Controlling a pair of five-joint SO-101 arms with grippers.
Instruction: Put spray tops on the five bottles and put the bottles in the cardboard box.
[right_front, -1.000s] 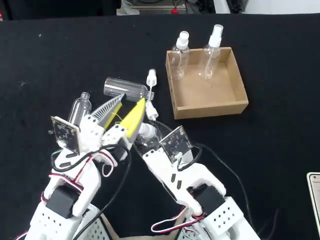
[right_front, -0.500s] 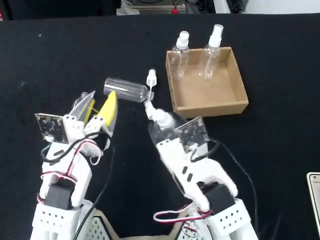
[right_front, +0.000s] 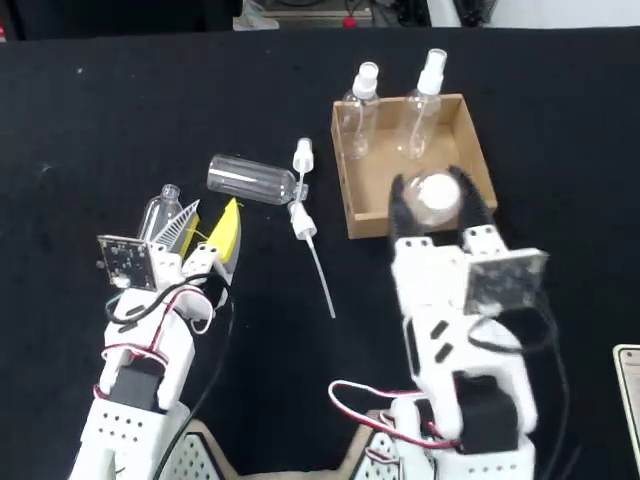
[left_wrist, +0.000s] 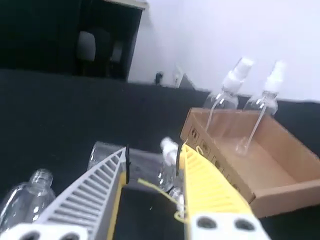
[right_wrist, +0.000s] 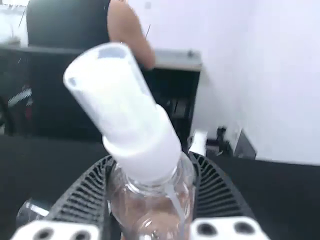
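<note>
The right claw had a bottle clamped between its fingers, spray top on and pointing up. From the high view it hung over the near wall of the cardboard box. I couldn't tell whether the bottle's base had touched down inside.

In the box, two more capped bottles stood upright against the far wall, one in the far left corner and one just beside it.

The left claw was partly open and had hold of nothing. It hovered low over the black tabletop, pointing at the loose pieces. An uncapped bottle stood upright just beside the claw's grey finger. A second uncapped bottle lay on its side beyond the claw, neck towards the box. One loose spray top sat right by that neck. Another spray top lay just in front of it, its thin tube trailing across the tabletop — between the two arms.
</note>
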